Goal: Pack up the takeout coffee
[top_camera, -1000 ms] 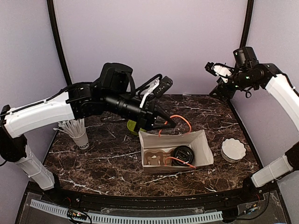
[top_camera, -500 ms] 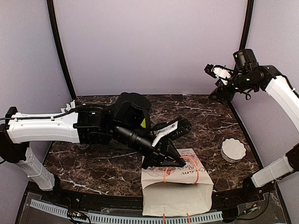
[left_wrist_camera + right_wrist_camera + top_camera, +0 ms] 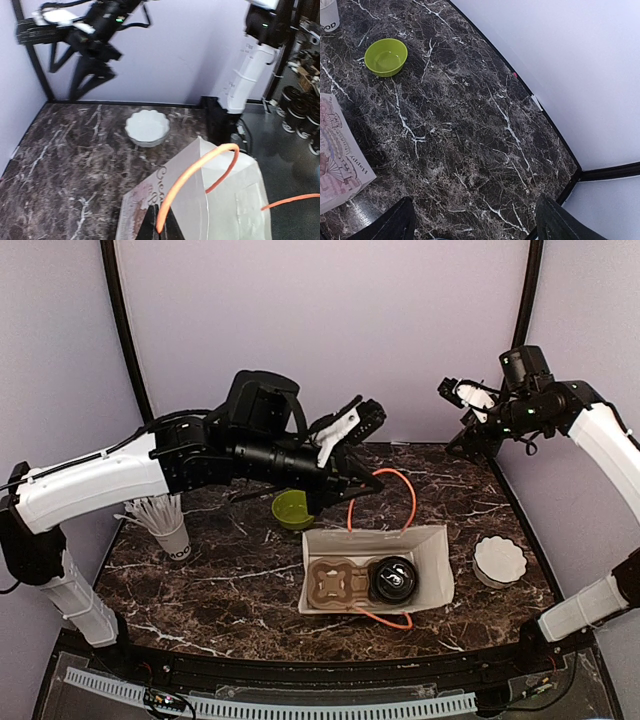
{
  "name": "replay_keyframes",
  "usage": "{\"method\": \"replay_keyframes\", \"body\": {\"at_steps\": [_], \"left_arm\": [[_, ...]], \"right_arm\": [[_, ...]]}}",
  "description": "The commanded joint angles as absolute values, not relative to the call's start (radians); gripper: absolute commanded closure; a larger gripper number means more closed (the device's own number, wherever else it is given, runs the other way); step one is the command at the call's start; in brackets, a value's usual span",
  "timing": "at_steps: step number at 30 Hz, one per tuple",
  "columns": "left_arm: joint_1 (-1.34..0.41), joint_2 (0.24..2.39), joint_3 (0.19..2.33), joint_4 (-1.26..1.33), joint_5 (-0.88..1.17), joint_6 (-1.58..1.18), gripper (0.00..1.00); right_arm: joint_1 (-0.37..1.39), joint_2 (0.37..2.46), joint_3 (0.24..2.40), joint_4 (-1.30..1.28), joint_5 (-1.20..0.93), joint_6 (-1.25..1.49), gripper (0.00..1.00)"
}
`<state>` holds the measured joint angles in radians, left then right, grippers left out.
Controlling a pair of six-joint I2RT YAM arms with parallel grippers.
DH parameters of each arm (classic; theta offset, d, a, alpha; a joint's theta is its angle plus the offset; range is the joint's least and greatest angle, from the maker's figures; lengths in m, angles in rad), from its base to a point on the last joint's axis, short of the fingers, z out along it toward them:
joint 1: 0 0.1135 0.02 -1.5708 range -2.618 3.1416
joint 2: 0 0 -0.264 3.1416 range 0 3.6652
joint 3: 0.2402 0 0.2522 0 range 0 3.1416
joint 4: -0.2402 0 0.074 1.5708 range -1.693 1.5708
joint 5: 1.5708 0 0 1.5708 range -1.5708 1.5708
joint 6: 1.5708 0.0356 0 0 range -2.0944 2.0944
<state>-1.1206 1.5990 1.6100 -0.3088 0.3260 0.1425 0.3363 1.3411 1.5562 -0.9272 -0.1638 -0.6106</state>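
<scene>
A dark marble table (image 3: 230, 570) with white veins sits in front of plain lilac walls (image 3: 320, 340). Near its middle a white paper bag (image 3: 437, 562) is tipped forward with its mouth open toward the near side, and a brown cardboard cup carrier (image 3: 335, 582) lies inside on the left. One orange cord handle (image 3: 405, 490) loops up behind the bag; a second handle (image 3: 385, 618) droops over its near edge. A lime-green bowl (image 3: 291, 508) sits just behind the bag. A white printed cup (image 3: 174, 540) full of straws (image 3: 155, 510) stands well to the left. A white scalloped dish (image 3: 499, 560) sits just to the right of the bag.
</scene>
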Motion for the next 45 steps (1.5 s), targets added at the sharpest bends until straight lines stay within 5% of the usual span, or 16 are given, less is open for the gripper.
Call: {"method": "replay_keyframes", "body": {"at_steps": [1, 9, 15, 17, 24, 32, 36, 45], "left_arm": [[-1.041, 1.685, 1.694, -0.354, 0.238, 0.192, 0.98], [-0.987, 1.812, 1.865, -0.418, 0.124, 0.22, 0.93], [-0.984, 1.805, 1.931, -0.459, 0.022, 0.213, 0.45], [-0.984, 1.791, 1.977, -0.526, -0.051, 0.219, 0.39], [-0.983, 1.585, 1.934, -0.652, -0.284, 0.223, 0.29], [-0.96, 1.378, 1.748, -0.812, -0.54, -0.028, 0.27], [-0.904, 1.289, 1.645, -0.885, -0.59, -0.158, 0.41], [-0.533, 1.167, 1.436, -0.902, -0.479, -0.277, 0.49]], "right_arm": [[0.328, 1.359, 1.53, -0.871, -0.164, -0.565, 0.15], [0.328, 1.377, 1.503, -0.78, -0.185, -0.502, 0.13], [0.327, 1.352, 1.453, -0.707, -0.166, -0.464, 0.1], [0.323, 1.335, 1.437, -0.658, -0.147, -0.421, 0.02], [0.313, 1.345, 1.377, -0.553, -0.12, -0.317, 0.02], [0.296, 1.343, 1.229, -0.468, -0.19, -0.302, 0.01], [0.268, 1.316, 1.179, -0.423, -0.287, -0.291, 0.02], [0.236, 1.268, 1.094, -0.337, -0.453, -0.256, 0.07]]}}
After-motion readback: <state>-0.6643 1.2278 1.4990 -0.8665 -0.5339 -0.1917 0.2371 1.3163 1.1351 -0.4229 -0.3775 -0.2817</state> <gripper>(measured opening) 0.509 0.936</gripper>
